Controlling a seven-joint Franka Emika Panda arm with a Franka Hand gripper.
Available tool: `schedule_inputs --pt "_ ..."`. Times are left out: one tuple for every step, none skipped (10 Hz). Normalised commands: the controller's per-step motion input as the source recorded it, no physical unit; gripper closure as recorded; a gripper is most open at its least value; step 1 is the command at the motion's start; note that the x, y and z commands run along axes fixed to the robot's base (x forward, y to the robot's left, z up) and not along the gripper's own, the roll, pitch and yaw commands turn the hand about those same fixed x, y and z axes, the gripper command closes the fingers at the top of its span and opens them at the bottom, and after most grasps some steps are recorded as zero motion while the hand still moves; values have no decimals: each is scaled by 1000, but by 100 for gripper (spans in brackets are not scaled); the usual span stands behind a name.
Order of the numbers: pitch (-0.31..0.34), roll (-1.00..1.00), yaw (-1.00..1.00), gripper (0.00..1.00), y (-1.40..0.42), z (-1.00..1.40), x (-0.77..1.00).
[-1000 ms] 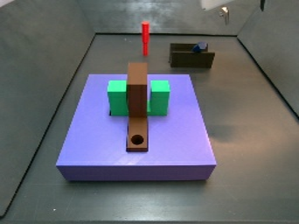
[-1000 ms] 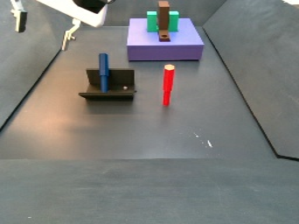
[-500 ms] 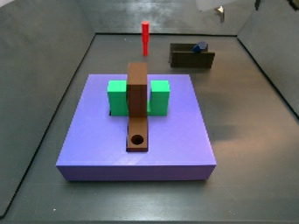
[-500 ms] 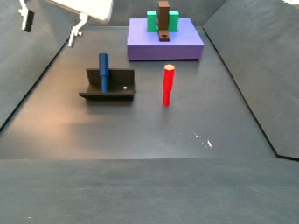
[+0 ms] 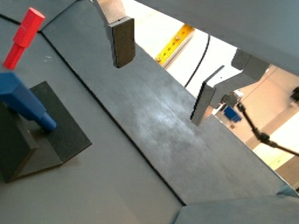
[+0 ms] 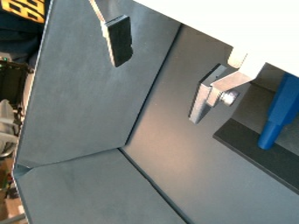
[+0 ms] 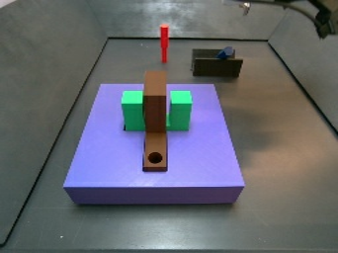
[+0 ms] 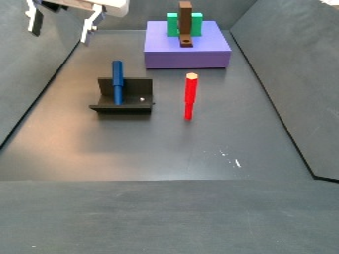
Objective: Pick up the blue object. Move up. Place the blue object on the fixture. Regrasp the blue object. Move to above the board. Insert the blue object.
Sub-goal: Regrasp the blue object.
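— Where's the gripper (image 8: 59, 20) right now? I can barely find it.

— High up by the left wall of the floor in a side view, well above everything. Its fingers (image 5: 122, 42) are apart, and nothing sits between them; both wrist views show mostly the grey wall in the gap.

— And the blue object (image 8: 118, 82)?

— Leaning at a slant in the fixture (image 8: 122, 98), over toward the left wall, about midway down the floor. Its long axis is tilted. In a wrist view the blue object shows at the edge of the frame, off to one side of the open fingers and well below them, not between them.

— So what does the regrasp turn on?

— I'd say the gripper has to travel sideways away from the wall, then drop, so that the peg's tilted axis ends up in the gap. It's well apart from the peg at present.

— Anything in the way, going on to the right?

— The red peg (image 8: 189, 96) stands just beside the fixture on the right. The board (image 8: 187, 52) with its green block (image 7: 157, 110) and brown bar (image 7: 156, 120) sits further back, well apart.
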Motion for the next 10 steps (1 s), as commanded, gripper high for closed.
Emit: schedule_inputs --pt "-83 200 114 0 -14 -294 -334" --pt "-34 371 123 0 -43 -346 -417" --pt "0 531 151 0 -49 -323 -440" --pt "0 551 140 0 -94 -311 -377" --pt "0 454 114 0 -149 -311 -306" --pt "0 363 83 0 -163 -300 -229" --pt "0 257 80 0 -183 -254 -34" --pt "-6 74 117 0 -140 -169 17" --pt "-23 74 123 0 -100 -220 0" --pt "0 171 123 0 -66 -291 -129"
